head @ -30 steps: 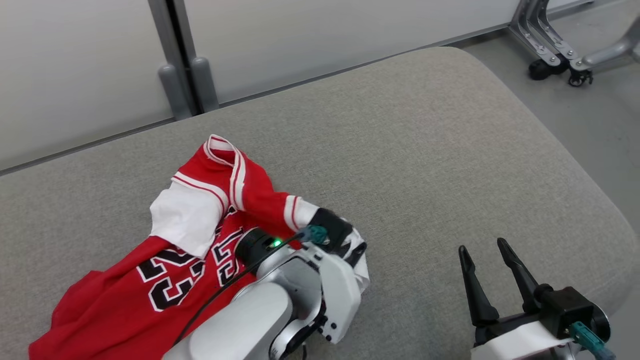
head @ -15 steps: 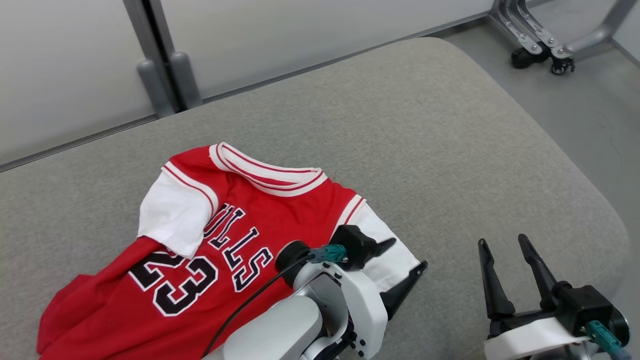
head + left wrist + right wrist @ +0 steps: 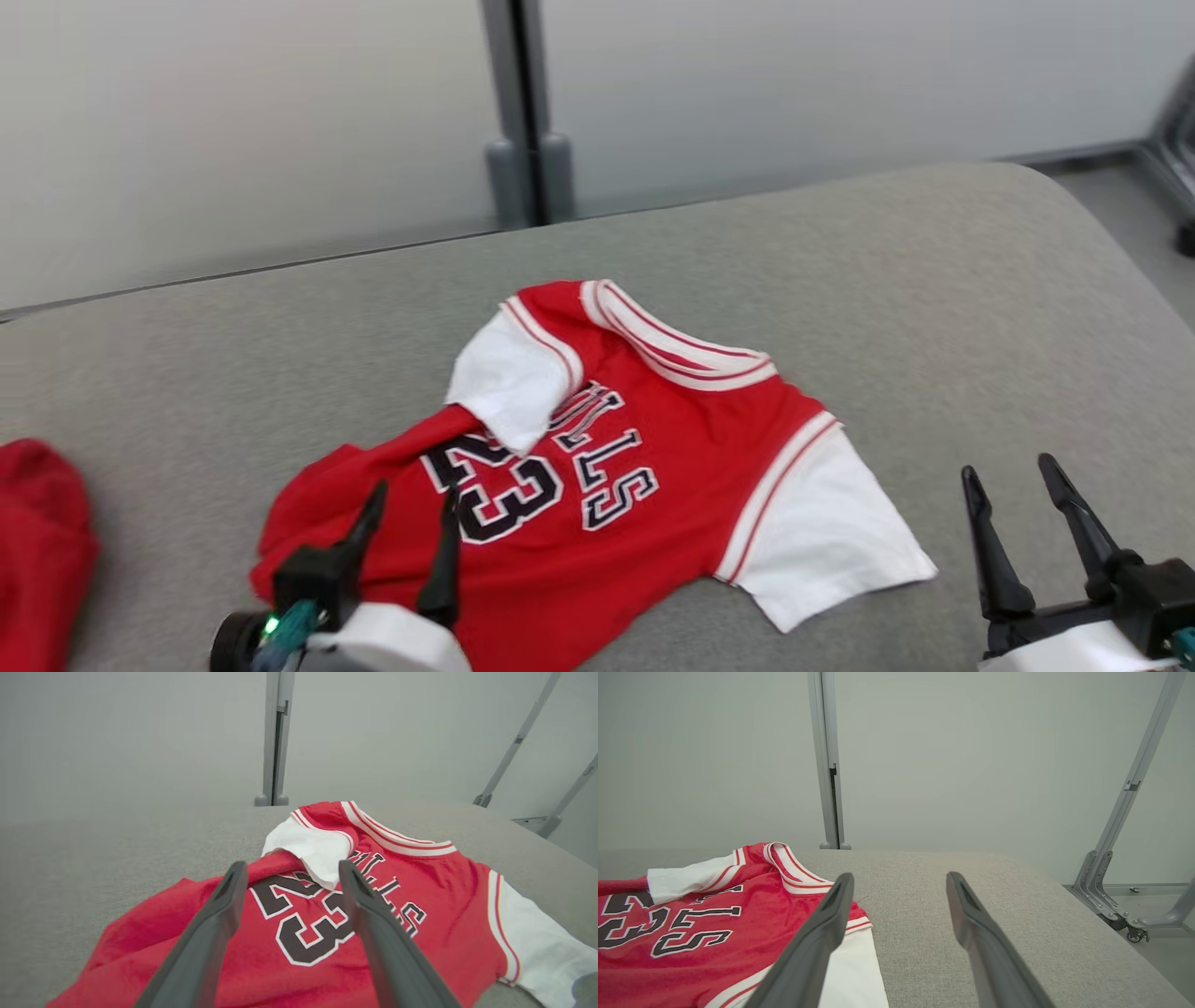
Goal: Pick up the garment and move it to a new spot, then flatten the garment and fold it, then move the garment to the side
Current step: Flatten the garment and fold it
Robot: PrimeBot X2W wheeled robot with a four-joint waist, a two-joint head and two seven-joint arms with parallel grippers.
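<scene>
Item inspected: one red jersey with white sleeves, black "23" and lettering on the chest.

Location: it lies front side up near the middle of the grey fabric-topped desk. In the head view the striped collar points toward 12 o'clock and the hem toward 8 o'clock.

Condition: partly flattened.
- The sleeve at the jersey's 4 o'clock is spread flat on the desk.
- The sleeve at its 11 o'clock is folded inward over the chest, covering the start of the lettering.
- The hem end is rumpled and uneven.

Left jaws: at 7 o'clock in the head view and standing apart. The dark fingers are over the hem end of the jersey. The left wrist view shows the number and the folded sleeve in the gap between them, with no cloth pinched. The tips do not touch the fabric.

Right jaws: at 4 o'clock in the head view, apart and empty. The fingers are over bare desk just beside the flat sleeve.

Other items:
- A second red cloth lies at the jersey's 9 o'clock, well apart.
- A grey post stands behind the desk at 12 o'clock.
- A wheeled metal frame stands on the floor at 3 o'clock in the right wrist view.
</scene>
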